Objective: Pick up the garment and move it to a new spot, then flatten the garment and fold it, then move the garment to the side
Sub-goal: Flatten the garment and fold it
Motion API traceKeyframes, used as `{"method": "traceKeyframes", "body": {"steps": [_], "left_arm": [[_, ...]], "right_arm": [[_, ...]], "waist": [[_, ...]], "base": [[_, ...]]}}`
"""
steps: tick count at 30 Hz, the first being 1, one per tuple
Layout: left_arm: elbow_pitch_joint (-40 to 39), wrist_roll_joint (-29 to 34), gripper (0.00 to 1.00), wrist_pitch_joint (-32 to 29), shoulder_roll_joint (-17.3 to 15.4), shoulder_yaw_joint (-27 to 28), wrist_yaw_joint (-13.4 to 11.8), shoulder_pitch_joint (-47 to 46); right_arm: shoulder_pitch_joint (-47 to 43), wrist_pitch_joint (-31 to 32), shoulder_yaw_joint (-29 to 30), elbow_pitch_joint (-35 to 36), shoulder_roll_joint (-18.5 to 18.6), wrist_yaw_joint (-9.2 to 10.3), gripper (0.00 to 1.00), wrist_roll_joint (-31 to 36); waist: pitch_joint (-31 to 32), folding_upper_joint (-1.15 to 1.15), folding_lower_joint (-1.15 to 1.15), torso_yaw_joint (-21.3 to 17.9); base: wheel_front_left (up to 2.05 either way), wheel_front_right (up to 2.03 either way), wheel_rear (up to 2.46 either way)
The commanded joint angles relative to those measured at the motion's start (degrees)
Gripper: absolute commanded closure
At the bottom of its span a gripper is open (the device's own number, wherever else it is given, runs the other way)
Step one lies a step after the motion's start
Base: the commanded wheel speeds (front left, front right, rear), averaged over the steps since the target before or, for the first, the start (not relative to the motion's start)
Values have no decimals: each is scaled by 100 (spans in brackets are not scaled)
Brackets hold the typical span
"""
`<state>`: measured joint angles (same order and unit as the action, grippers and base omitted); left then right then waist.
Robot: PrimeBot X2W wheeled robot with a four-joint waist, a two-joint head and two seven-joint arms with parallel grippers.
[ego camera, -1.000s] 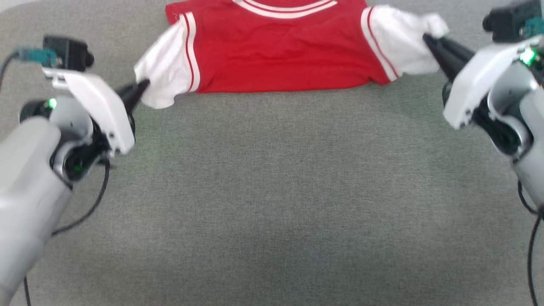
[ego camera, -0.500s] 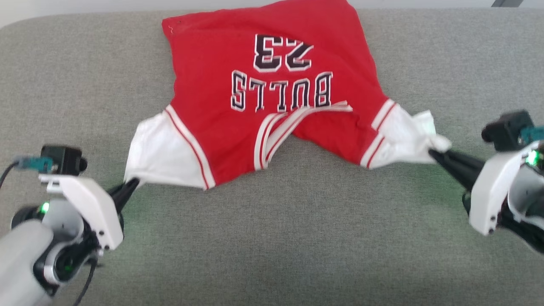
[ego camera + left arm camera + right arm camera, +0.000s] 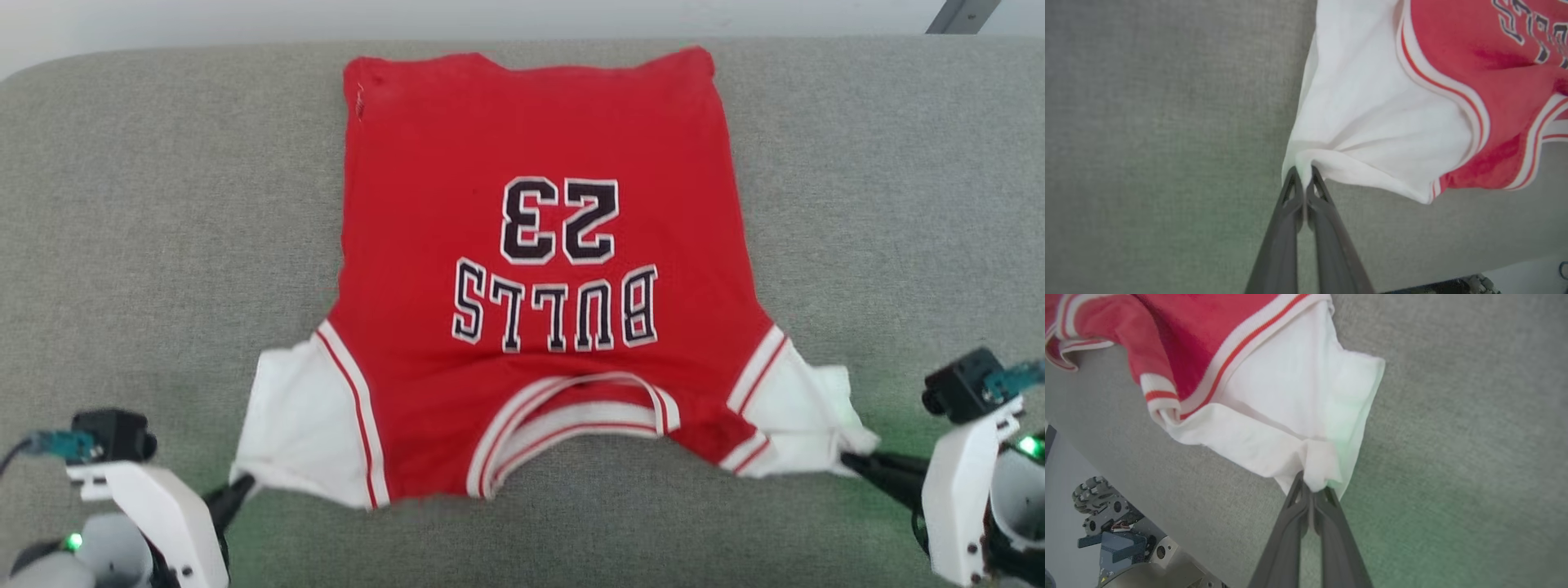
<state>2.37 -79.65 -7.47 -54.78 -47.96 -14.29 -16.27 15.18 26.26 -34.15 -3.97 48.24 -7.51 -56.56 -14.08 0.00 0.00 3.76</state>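
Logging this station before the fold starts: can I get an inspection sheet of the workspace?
Surface: grey woven fabric top.
Job's things: garment spread print up, collar toward the robot, collar area rumpled.
Clutter: nothing seen.
Grippers: left gripper shut on one white sleeve; right gripper shut on the other sleeve.
Cables: teal plug at the left wrist camera.
Surroundings: pale wall beyond the far edge; wheeled base below the near edge.

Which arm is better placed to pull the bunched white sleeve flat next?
Right, probably. The right gripper is shut on the bunched sleeve of the garment and can draw it outward; the left gripper pinches the opposite, flatter sleeve.
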Motion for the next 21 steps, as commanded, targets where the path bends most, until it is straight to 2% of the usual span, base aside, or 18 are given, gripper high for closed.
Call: {"method": "traceKeyframes", "body": {"steps": [1,8,13,16,17,19,20,21], "left_arm": [[-120,-105,100,-21,-49,-45,-85,172],[-402,-190,100,-116,-15,-185,-281,479],[-364,-200,100,-117,158,-251,-290,491],[-285,-71,100,3,325,-267,-184,358],[-245,-52,100,18,385,-269,-152,326],[-162,61,100,78,452,-281,-88,218],[-130,79,100,131,505,-261,-48,156],[-103,117,100,168,552,-247,-12,104]], "right_arm": [[-195,117,80,55,21,5,100,-61],[-726,444,334,119,-38,5,100,-57],[-968,624,518,30,-298,5,100,50],[-1017,644,666,-62,-505,9,100,187],[-1016,668,708,-103,-563,9,93,267],[-976,671,828,-152,-690,18,22,442],[-960,696,883,-147,-751,18,6,503],[-937,717,947,-116,-786,18,0,570]], "waist": [[-1,0,0,12],[-43,0,0,76],[-96,0,0,132],[-147,0,0,169],[-164,0,0,182],[-195,0,0,201],[-215,0,0,210],[-240,0,0,220]], "base": [[0,0,0],[0,0,0],[0,0,0],[0,0,0],[0,0,0],[0,0,0],[0,0,0],[0,0,0]]}}
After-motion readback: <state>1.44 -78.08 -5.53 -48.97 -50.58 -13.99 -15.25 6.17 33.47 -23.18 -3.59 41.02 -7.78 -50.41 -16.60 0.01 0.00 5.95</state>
